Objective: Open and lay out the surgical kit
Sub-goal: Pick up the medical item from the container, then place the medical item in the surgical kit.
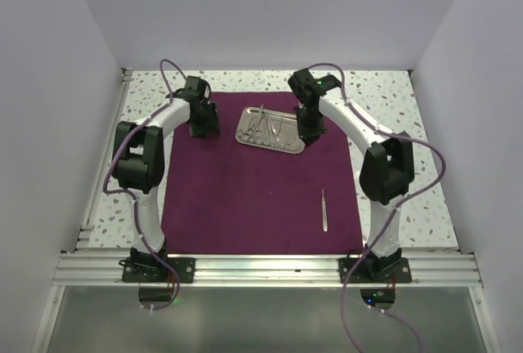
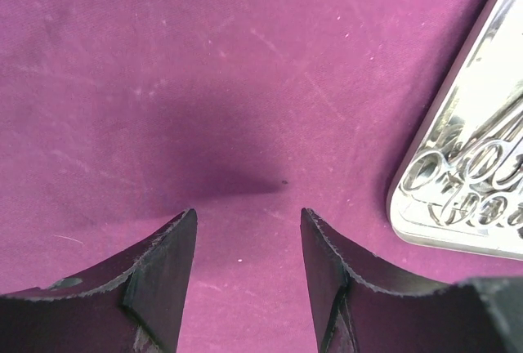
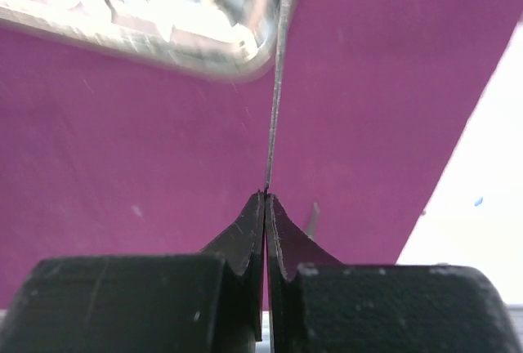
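The surgical kit's dark purple cloth (image 1: 245, 198) lies spread flat on the table. Its shiny steel tray (image 1: 245, 139) sits at the cloth's far middle, holding several ring-handled instruments (image 1: 265, 126). My right gripper (image 3: 265, 194) is by the tray's right end, shut on a thin silver probe (image 3: 276, 100) that runs from its tips up over the tray's corner (image 3: 221, 63). My left gripper (image 2: 248, 216) hovers open over bare cloth just left of the tray (image 2: 409, 222), nothing between its fingers. Another thin instrument (image 1: 323, 210) lies alone on the cloth's near right.
The speckled white tabletop (image 1: 400, 100) borders the cloth on the far side and to the right. White walls enclose the table on three sides. An aluminium rail (image 1: 261, 270) with both arm bases runs along the near edge.
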`<act>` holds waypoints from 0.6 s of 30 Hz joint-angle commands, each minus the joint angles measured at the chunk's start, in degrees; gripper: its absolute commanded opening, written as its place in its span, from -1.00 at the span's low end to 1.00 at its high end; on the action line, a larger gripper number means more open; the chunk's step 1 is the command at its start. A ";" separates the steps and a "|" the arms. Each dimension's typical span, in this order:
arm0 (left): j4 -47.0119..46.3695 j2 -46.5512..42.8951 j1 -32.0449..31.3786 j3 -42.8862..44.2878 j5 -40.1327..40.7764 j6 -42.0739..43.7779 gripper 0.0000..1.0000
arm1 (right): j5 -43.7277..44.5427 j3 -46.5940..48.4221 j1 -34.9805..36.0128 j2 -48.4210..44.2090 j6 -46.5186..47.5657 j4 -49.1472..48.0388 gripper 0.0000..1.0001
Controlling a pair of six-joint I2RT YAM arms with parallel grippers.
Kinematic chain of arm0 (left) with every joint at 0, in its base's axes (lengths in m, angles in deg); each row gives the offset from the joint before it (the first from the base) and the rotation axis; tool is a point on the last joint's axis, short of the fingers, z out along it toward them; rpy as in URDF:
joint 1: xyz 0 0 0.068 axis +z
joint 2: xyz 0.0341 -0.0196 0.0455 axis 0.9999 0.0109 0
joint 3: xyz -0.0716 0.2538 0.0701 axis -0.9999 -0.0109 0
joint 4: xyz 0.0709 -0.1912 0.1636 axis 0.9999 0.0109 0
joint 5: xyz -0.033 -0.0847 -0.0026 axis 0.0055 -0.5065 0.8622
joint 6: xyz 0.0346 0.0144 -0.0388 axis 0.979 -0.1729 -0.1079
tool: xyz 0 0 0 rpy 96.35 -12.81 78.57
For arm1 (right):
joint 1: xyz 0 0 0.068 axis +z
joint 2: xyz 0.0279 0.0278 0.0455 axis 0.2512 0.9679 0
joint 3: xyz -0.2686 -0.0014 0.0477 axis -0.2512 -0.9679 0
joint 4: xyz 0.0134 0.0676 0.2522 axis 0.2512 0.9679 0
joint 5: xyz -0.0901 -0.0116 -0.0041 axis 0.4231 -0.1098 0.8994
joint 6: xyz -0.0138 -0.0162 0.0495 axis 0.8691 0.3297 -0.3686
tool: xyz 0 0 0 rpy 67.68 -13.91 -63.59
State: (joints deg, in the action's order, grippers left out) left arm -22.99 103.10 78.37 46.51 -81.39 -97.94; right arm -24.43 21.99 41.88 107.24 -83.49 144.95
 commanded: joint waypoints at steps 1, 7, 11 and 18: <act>-2.38 -3.71 0.55 0.63 -0.36 -1.02 0.15 | 0.10 -9.12 0.18 -9.26 -1.32 0.03 -1.00; -2.91 -4.50 -0.77 0.90 0.34 -2.34 0.18 | -3.76 -32.66 0.88 -24.45 -3.69 -6.20 -1.00; -0.81 -4.15 -2.96 3.52 2.53 -2.25 0.20 | -6.31 -44.04 2.81 -30.27 -5.62 -9.73 -1.00; 2.98 -5.90 -6.39 8.02 6.57 -3.22 0.20 | -7.90 -57.40 6.33 -35.55 -7.82 -16.40 -1.00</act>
State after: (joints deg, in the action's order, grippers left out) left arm -21.61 101.83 73.10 51.75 -77.56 -99.87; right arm -30.64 -32.65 47.74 74.54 -89.15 134.11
